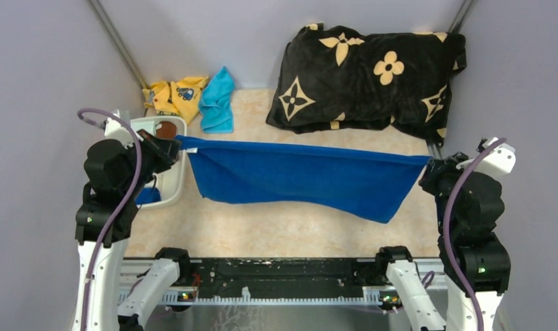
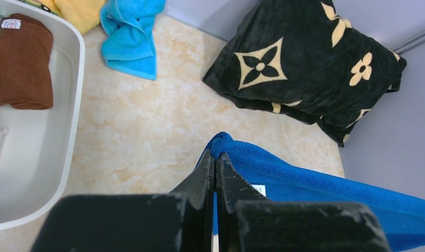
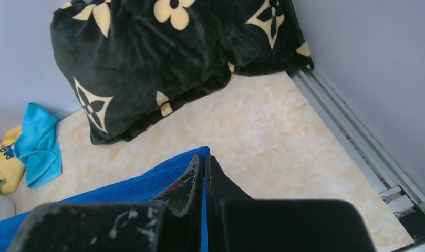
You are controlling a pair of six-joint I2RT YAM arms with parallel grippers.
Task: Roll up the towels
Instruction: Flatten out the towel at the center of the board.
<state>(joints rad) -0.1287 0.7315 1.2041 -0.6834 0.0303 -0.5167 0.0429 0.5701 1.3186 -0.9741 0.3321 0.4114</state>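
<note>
I have the blue towel (image 1: 296, 179) strung between both arms. The left gripper (image 1: 171, 146) is pinched tight on its left corner and the right gripper (image 1: 431, 165) is pinched tight on its right corner. In each wrist view the two fingers meet with only a sliver of blue cloth between them.

What matters for the next move is that the towel's long axis runs straight across the table (image 1: 276, 231), left to right, from one set of fingers to the other. Its top edge is pulled taut. The rest hangs below that edge on the side nearer the arm bases, and it sags lowest toward the right corner. I cannot tell whether that low corner touches the tabletop.

Neither arm is nearer, since each holds one end. I judge that any lowering or spreading has to be done by both arms together, or the line between them will slacken or skew.

Of the other towels, the brown towel (image 2: 23, 63) lies rolled in the white tub (image 2: 76, 105) beside the left arm. The light cyan towel (image 1: 217, 102) lies crumpled at the far left, just beside a yellow cloth (image 1: 174, 96). It sits well left of the black flowered pillow (image 1: 372, 76), so the left arm is the closer one for it.
</note>
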